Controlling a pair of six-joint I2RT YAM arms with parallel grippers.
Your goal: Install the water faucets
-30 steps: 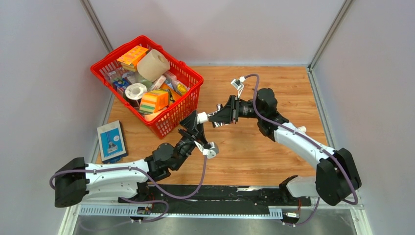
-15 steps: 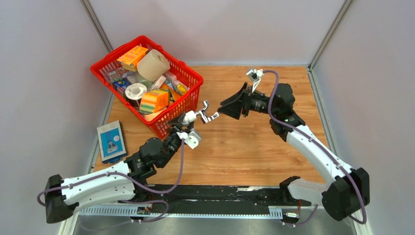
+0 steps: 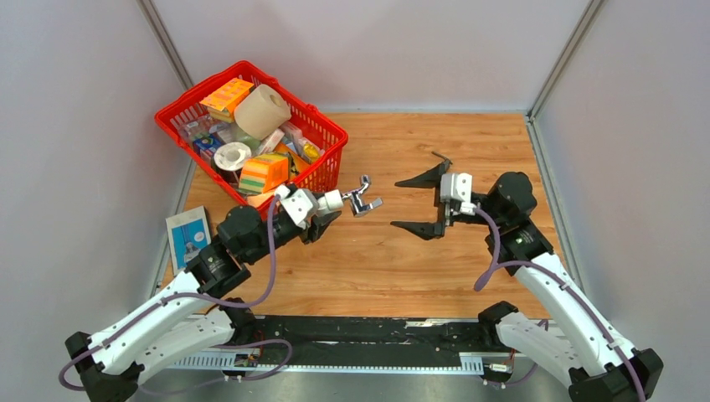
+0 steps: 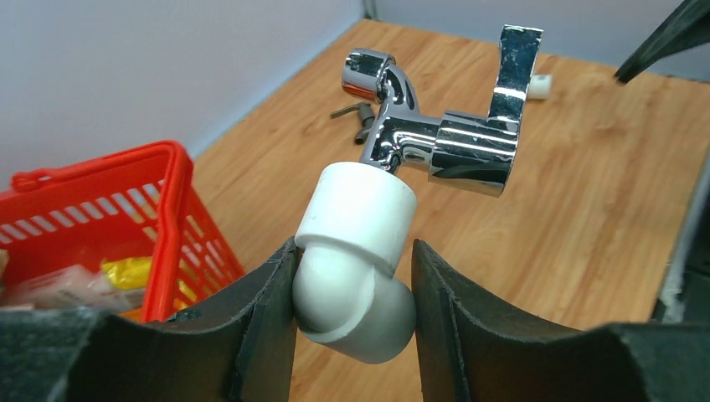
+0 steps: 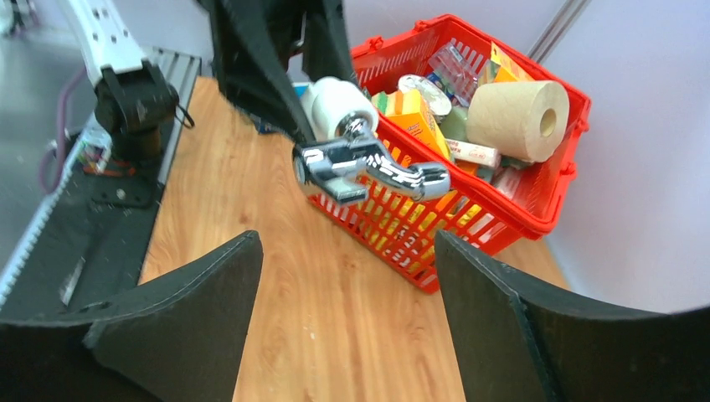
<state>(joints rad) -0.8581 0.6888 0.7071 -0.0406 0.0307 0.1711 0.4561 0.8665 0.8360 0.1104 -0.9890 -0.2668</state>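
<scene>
The shiny silver water faucet (image 3: 362, 200) sticks out of a white elbow fitting (image 3: 333, 200), held in the air just right of the basket. My left gripper (image 3: 322, 209) is shut on that fitting (image 4: 356, 251), and the faucet (image 4: 444, 138) points away from it. My right gripper (image 3: 412, 203) hangs open to the faucet's right, apart from it, with nothing between its fingers (image 5: 347, 239). From the right wrist the faucet (image 5: 368, 167) shows ahead of the jaws. A dark grey bent metal piece (image 4: 356, 111) lies on the wooden table far behind (image 3: 439, 156).
A red basket (image 3: 322, 172) full of household goods stands at the back left, close to the held faucet. A blue booklet (image 3: 188, 236) lies at the table's left edge. A loose white fitting (image 4: 541, 85) lies on the wood further off.
My right gripper opened, let go of the silver faucet and drew back to the right. My left arm turned its gripper nearly in place, keeping the fitting with the faucet in it.
</scene>
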